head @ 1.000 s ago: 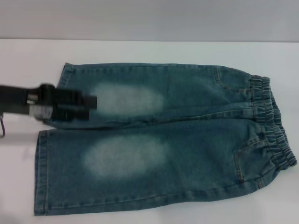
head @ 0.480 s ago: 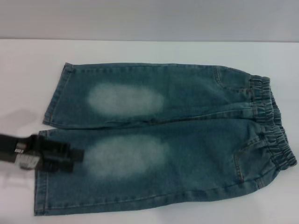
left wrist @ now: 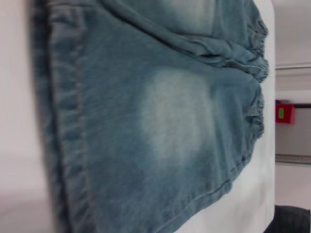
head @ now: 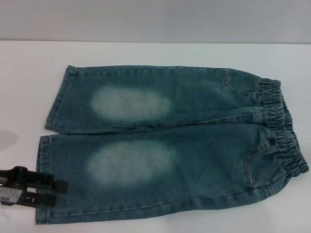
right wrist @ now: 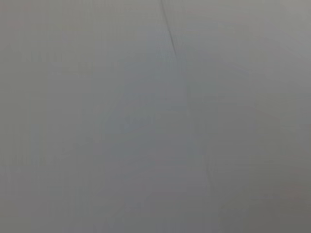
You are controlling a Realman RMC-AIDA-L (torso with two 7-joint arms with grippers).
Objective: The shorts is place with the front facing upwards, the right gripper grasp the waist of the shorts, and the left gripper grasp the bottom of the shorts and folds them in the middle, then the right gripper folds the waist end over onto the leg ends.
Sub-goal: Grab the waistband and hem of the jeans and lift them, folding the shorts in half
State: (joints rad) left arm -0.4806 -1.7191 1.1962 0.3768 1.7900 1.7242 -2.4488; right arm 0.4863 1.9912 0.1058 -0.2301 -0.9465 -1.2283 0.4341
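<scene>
The left end effector (head: 60,191), fingers spread, hovers at the near leg hem of the flat denim shorts (head: 170,145) and should pinch both layers squarely.

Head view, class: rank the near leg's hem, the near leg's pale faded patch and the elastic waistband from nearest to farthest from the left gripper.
From the left gripper:
1. Near leg's stitched hem, under its tips, robot's left.
2. Near leg's pale faded patch, mid-leg.
3. Gathered elastic waistband of the blue denim shorts, far right.
</scene>
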